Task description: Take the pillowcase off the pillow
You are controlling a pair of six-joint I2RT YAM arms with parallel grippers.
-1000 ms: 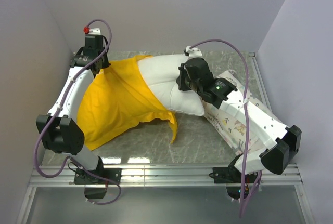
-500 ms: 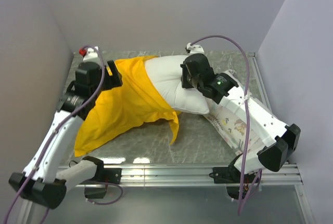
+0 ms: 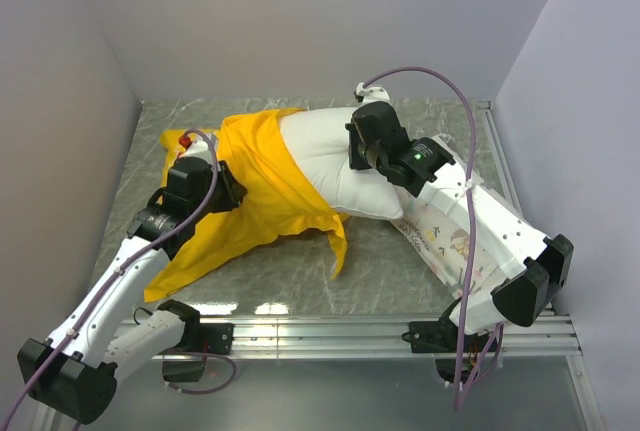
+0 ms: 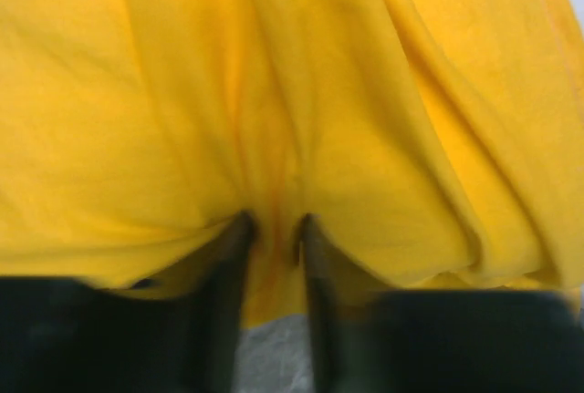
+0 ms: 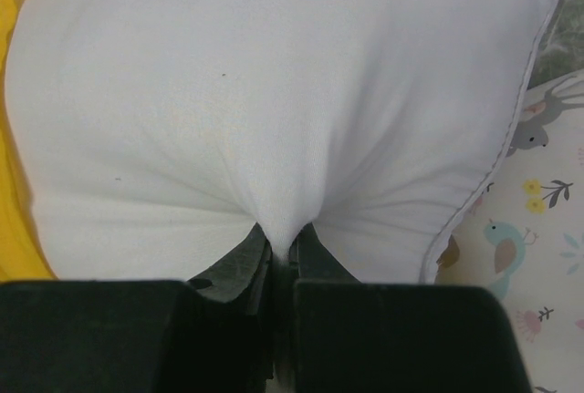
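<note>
Pinching is what both of your tools are doing. On the left wrist view, the left gripper (image 4: 274, 229) has its two fingers drawn close with a ridge of the pillowcase (image 4: 347, 92) bunched between them, the yellow cloth fanning away from the pinch in long folds. On the right wrist view, the right gripper (image 5: 281, 245) has its jaws pressed almost together on a small tuck of the pillow (image 5: 274, 92), and the white cover puckers toward that point.

From overhead, you can see the pillow lying across the far middle of the table (image 3: 390, 261). Its right half is bare, and its left end sits inside the yellow case, whose open hem runs on a slant across the pillow's middle. The rest of the case spreads loose and flat toward the near left, past your left gripper, with one corner trailing toward the near middle. A printed pillow (image 3: 445, 236) lies to the right, partly under your right arm and just beside the plain one.

You look to be in the pull-apart step, roughly halfway, with one hand anchoring and one stripping. The next move calls for you to hold the right pinch fixed and draw the left gripper out toward the near left, in line with the pillow's length, so the hem slides off the covered end. Thin cloth may slip from that pinch, so pull steadily.
</note>
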